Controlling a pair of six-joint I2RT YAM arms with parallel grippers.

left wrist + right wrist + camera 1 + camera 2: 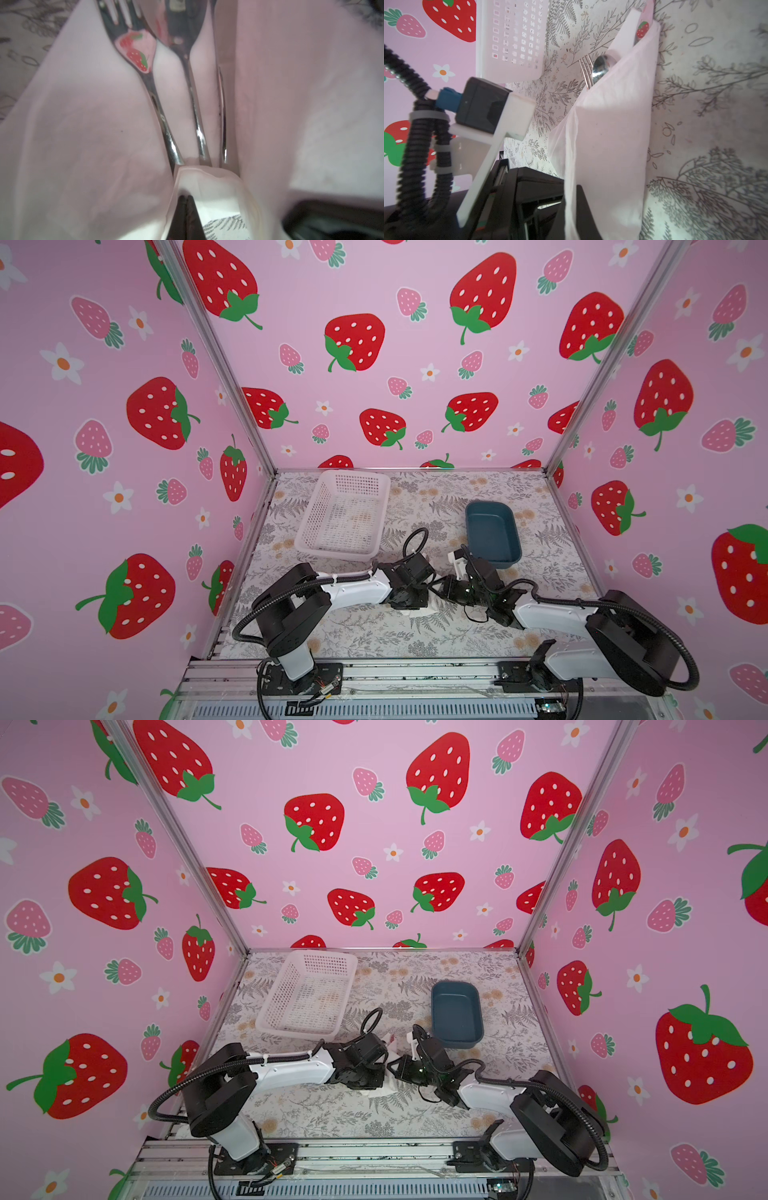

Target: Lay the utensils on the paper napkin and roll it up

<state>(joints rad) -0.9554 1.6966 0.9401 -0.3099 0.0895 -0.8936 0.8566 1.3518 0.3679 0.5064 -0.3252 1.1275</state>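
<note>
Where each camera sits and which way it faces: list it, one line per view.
Both top views: high at the near edge, looking down at the table, basket and tub; left arm and right arm show.
Left wrist: over the napkin, looking along fork and spoon; left gripper, shut, shows.
Right wrist: beside the raised napkin, facing the basket; right gripper and left arm's camera show.
Shared: both wrist views see napkin, fork, spoon.

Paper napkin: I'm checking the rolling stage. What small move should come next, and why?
Probably carry the pinched edge over the fork and spoon. Both already lie on the paper napkin, one side of it stands folded up beside them, and the left gripper is shut on it while the right gripper is opening, so the roll looks ready to start.
</note>
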